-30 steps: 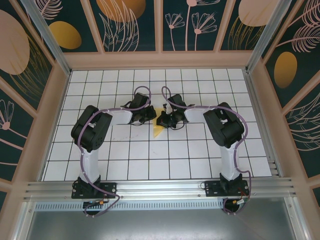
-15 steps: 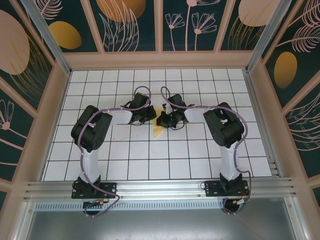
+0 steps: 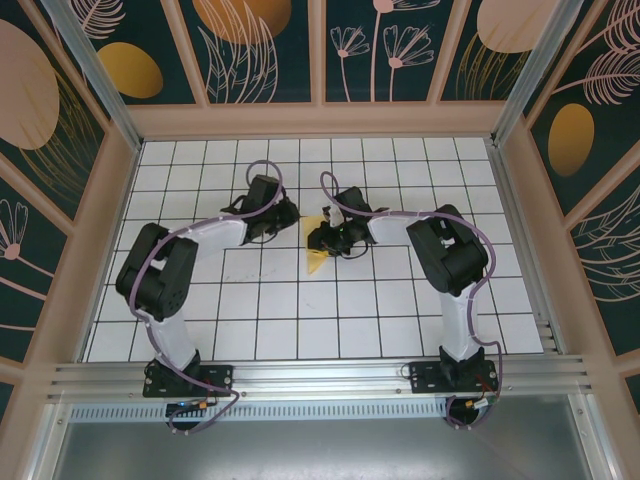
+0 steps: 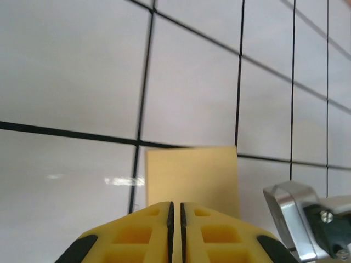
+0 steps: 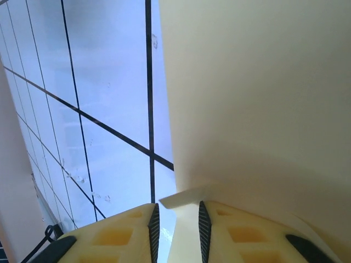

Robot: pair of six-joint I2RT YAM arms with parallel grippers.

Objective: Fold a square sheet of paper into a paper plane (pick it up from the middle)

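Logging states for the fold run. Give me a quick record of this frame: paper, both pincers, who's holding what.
paper: yellow sheet of paper lying on the white grid table, between the two arms
paper shape: looks narrower than a square, so partly folded; not clearly a finished plane
left pincer: shut, nothing between the jaws; paper lies just ahead of its tips, contact unclear
right pincer: open, jaws apart with an edge of the paper between them
held: neither pincer looks clamped on the paper
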